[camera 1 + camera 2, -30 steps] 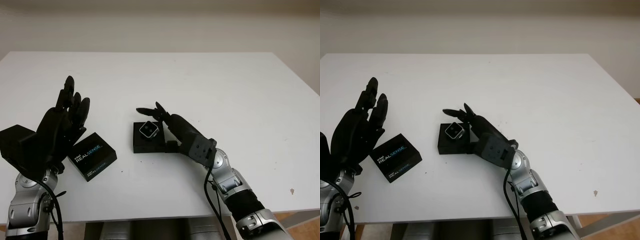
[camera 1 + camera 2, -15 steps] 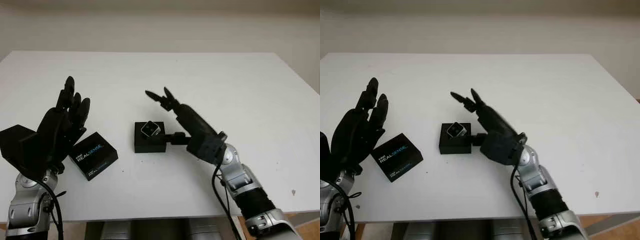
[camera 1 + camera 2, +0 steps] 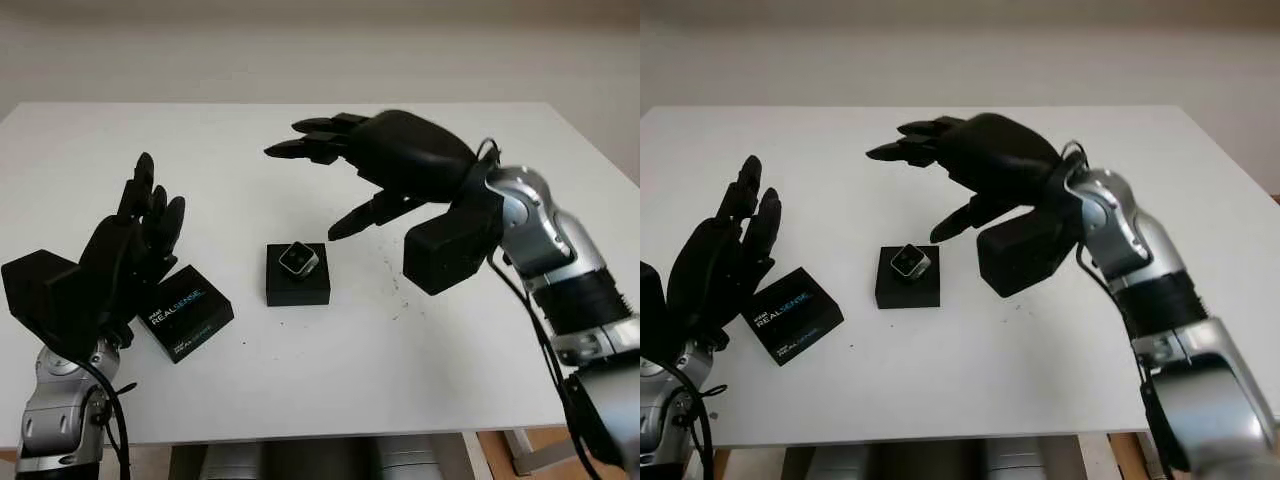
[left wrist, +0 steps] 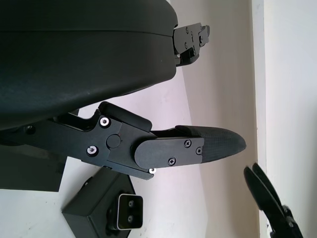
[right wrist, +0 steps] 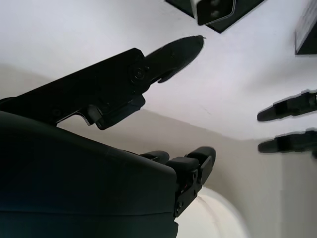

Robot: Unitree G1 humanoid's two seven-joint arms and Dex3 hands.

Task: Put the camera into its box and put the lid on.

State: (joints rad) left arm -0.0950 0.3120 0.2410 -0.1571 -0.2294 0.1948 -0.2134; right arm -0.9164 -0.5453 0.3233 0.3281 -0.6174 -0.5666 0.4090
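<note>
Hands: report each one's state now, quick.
Left hand: open, holding nothing, raised beside the lid.
Right hand: open, holding nothing, raised above the table past the box.

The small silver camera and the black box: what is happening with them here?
The small silver camera sits in the open black box at the middle of the white table. The right hand is open, raised above and behind the box, holding nothing. The black lid with REALSENSE lettering lies on the table beside the box, next to the open left hand. The lid is not yet on.
</note>
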